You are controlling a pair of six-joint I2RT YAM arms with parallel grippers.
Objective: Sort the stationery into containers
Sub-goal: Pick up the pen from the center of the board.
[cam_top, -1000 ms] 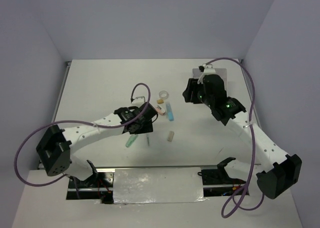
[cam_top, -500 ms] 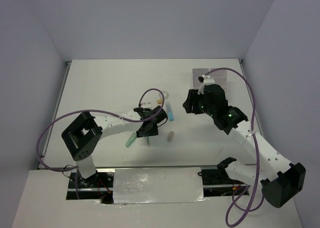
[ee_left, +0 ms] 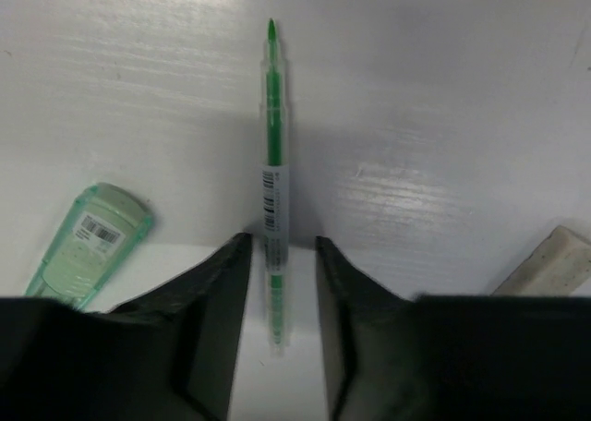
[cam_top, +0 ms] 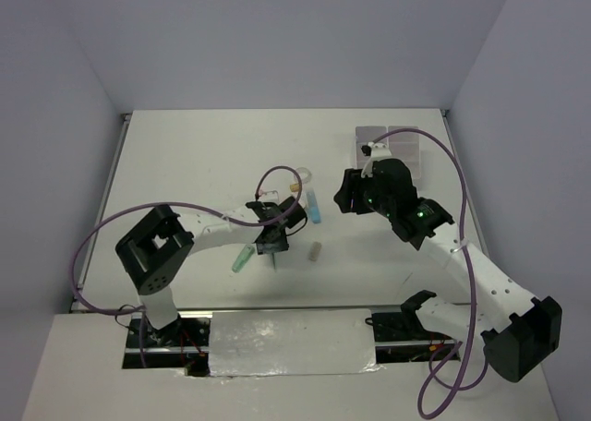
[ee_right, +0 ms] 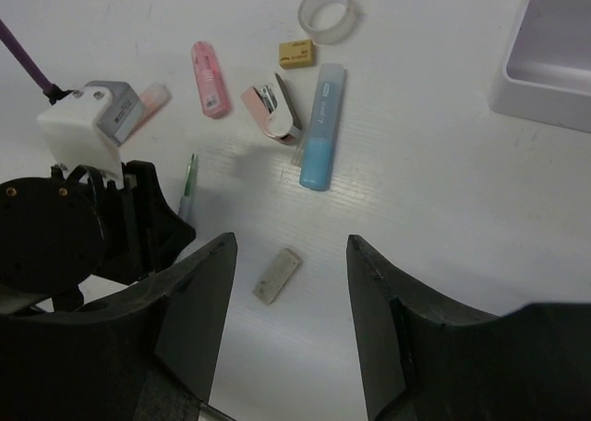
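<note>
Green pen [ee_left: 274,116] sits inside the spread left claw [ee_left: 282,244], mint stick [ee_left: 92,241] alongside; right claw [ee_right: 288,241] gapes too.

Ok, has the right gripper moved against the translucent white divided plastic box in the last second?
Yes. The right gripper has drawn back, downward in the top view, uncovering more of the translucent white divided box.

White bench [cam_top: 185,162], matte, faint grain, evenly lit with soft shadows. Plain pale lavender-grey walls enclose it: back wall [cam_top: 295,42] behind bench, left wall [cam_top: 46,162] and right wall [cam_top: 526,144] at its sides. Metal rail [cam_top: 113,176] along bench's left edge. Crinkled silver sheet [cam_top: 291,342] at bench's near edge.
</note>
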